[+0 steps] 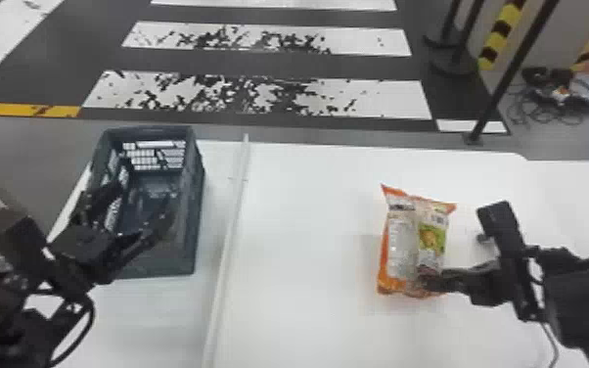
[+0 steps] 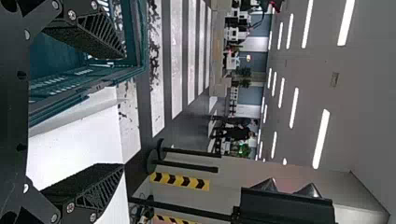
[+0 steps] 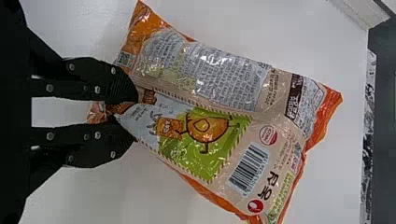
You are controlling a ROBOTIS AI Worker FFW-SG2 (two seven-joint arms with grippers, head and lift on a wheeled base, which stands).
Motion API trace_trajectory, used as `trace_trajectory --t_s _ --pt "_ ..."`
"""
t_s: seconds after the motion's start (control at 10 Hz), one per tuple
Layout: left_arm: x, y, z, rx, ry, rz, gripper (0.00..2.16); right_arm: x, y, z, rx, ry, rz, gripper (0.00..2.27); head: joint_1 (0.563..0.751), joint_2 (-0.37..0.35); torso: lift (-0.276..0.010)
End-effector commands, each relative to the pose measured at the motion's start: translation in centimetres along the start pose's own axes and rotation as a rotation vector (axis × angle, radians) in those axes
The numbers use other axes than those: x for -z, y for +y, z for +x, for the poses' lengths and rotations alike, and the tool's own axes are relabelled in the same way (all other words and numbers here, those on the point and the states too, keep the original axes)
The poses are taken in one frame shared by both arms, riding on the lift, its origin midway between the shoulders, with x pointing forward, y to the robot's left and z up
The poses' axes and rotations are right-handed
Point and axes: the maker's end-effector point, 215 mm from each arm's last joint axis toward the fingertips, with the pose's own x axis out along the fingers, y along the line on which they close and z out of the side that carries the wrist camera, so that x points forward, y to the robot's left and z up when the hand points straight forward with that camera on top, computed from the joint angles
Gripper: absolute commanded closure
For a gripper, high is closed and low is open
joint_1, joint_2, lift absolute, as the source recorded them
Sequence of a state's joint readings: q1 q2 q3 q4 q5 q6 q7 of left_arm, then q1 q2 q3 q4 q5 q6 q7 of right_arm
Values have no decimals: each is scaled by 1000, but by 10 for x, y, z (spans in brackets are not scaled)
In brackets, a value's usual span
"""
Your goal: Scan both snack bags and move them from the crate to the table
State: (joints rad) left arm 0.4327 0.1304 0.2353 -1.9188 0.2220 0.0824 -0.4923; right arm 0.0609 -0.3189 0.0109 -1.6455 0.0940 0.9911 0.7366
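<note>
Head view: the snack bag (image 1: 408,244), orange-edged with a printed panel, lies right of centre in the frame, on or just above the white table (image 1: 303,220); which of the two cannot be told. The right gripper (image 1: 423,282), entering from the right edge, has its jaws nearly together, pinching the bag at its lower edge; the right wrist view shows film gathered between the fingertips. The dark crate (image 1: 196,210) stands at the left of the frame, beside a pale strip (image 1: 230,235) running along the table. The left gripper (image 1: 143,203), at left, is over the crate, its jaws spread wide and holding nothing. Striped flooring (image 1: 259,95) spans the upper part of the frame.
</note>
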Motion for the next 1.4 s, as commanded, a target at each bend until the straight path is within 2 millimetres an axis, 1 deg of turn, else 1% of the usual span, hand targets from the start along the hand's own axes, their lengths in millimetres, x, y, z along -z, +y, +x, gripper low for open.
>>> trace_trajectory --t_s 0.0,0.1,0.2,0.3,0.5,0.6,0.7,0.8,0.9,1.0,1.1,1.2,1.3 --pt "1 1 -1 -2 2 0 178 -15 1 -20 7 -66 -3 2246 695 6 -35" --pt "1 1 -1 -2 2 0 178 -25 1 -34 8 -113 10 2246 695 4 -35" --pt "1 2 -2 -3 2 0 178 -35 -6 -48 9 -156 36 2246 695 3 -35" --pt "-2 0 -2 -2 -1 3 178 -43 -22 -63 27 -199 70 2246 695 -2 -35" --pt "-5 2 -4 -6 -6 7 178 -61 -66 -103 71 -302 153 2246 695 -43 -35" --pt "-5 2 -4 -6 -6 6 178 -64 -91 -123 108 -346 199 2243 695 -75 -35" --pt "-6 0 -2 -2 -8 4 178 -67 -120 -143 154 -389 248 2246 695 -94 -35" --pt "-6 0 -1 -2 -9 4 178 -64 -152 -160 208 -407 291 2246 695 -140 -35" --pt "-7 0 -1 -7 -7 3 178 -57 -186 -175 268 -403 322 2246 695 -186 -35" --pt "-6 -1 -1 -6 -2 0 178 -51 -216 -189 322 -400 344 2246 695 -234 -35" --pt "-7 -3 1 -3 1 -4 178 -40 -246 -202 370 -391 372 2246 695 -259 -35" --pt "-7 -5 4 1 -1 -7 178 -33 -271 -211 406 -396 406 2246 695 -303 -35" --pt "-6 -8 5 6 4 -7 178 -20 -305 -227 490 -395 430 2246 695 -344 -35"
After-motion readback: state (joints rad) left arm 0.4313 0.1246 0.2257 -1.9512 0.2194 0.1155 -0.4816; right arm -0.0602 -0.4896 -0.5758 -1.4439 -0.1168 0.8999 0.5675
